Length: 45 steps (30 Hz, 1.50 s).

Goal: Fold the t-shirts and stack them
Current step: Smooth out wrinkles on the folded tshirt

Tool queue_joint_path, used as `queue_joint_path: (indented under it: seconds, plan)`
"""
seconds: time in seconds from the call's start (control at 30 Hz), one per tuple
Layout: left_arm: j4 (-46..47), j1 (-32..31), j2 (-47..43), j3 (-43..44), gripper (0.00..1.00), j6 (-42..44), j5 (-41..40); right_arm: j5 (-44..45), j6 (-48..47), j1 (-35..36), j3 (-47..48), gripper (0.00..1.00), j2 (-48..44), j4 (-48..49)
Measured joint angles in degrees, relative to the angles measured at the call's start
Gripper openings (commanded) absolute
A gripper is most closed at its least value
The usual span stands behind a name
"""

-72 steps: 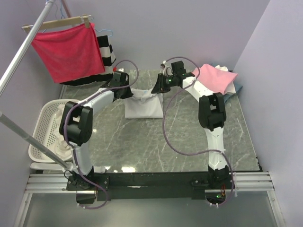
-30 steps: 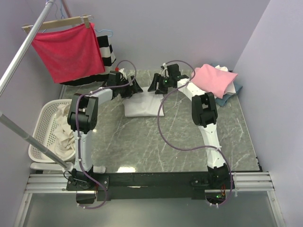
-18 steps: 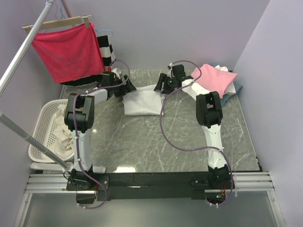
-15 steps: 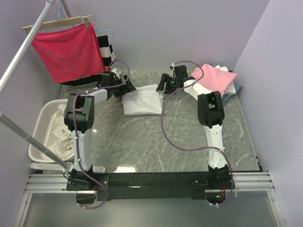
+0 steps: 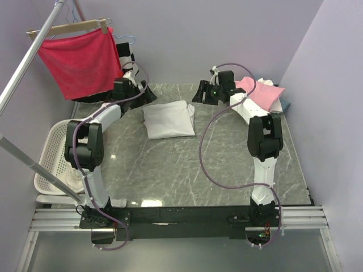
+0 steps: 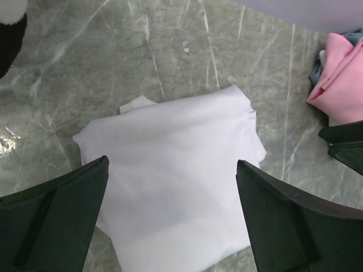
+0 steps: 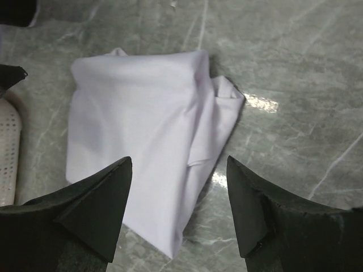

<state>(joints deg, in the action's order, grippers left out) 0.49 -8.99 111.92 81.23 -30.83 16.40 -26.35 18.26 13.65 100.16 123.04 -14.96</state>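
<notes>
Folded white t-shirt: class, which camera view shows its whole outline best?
Top external: the white t-shirt lies whole and uncovered on the table. Left wrist shows it larger, but fingers hide its lower corners. Right wrist shows its layered edge closely, fingers covering the bottom.

I am drawing my left gripper [image 5: 146,95] and right gripper [image 5: 198,93] back, jaws opened, off the folded white t-shirt [image 5: 168,120].

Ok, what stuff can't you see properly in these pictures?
Blue-grey shirt: left wrist view, mostly under the pink t-shirt.
Basket contents: top view, left arm and rail block them.
Striped garment: top view, mostly behind the red cloth.
White t-shirt inner folds: hidden in every view.
</notes>
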Motion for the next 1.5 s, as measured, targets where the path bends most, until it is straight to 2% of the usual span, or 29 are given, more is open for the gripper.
queue_joint_path:
  seconds: [0.2, 0.37, 0.57, 0.83, 1.0, 1.03, 1.1, 1.13, 1.2, 1.23, 1.33, 1.5]
  plan:
    - [-0.8, 0.0, -3.0, -3.3, 0.99, -0.4, -1.9, -2.1, -1.3, 1.7, 0.7, 0.73, -0.1, -0.7]
    - [-2.0, 0.0, -0.3, -5.7, 1.00, -1.1, -4.0, -4.1, -1.5, 4.0, 5.5, 0.73, 4.2, -1.8]
    - [-0.7, 0.0, 6.9, -2.5, 0.99, -1.5, -4.6, -5.0, -1.4, 4.7, 12.9, 0.73, 11.5, -3.6]
    - [1.3, 0.0, 11.2, 2.7, 0.99, -1.6, -4.7, -4.1, -1.2, 4.7, 23.5, 0.73, 20.6, -7.5]
    - [2.6, 0.0, 12.1, 3.4, 0.98, -1.6, -4.0, -4.2, -0.9, 4.7, 27.5, 0.68, 23.8, -8.5]
    - [2.9, 0.0, 12.2, 3.4, 0.96, -1.7, -3.8, -4.3, -0.7, 4.7, 27.4, 0.66, 24.0, -8.6]
    - [3.5, 0.0, 12.6, 3.6, 0.93, -1.9, -3.1, -4.5, -0.4, 4.7, 27.5, 0.46, 24.4, -8.4]
    - [3.6, 0.0, 12.8, 3.7, 0.88, -1.9, -2.7, -4.7, -0.3, 4.6, 27.5, 0.34, 24.5, -8.3]
    - [3.8, 0.0, 13.1, 4.0, 0.81, -2.1, -2.2, -4.8, 0.0, 4.5, 27.4, 0.21, 24.5, -8.3]
    - [4.0, 0.0, 13.3, 4.1, 0.71, -2.4, -1.8, -4.9, 0.2, 4.5, 27.3, 0.09, 24.5, -8.2]
    - [4.3, 0.0, 13.7, 4.1, 0.55, -3.2, -1.1, -5.5, 0.8, 4.5, 24.8, 0.02, 24.2, -5.3]
    - [4.6, 0.0, 14.5, 4.1, 0.49, -3.4, -0.1, -6.3, 2.0, 4.1, 14.0, 0.00, 19.9, 2.2]
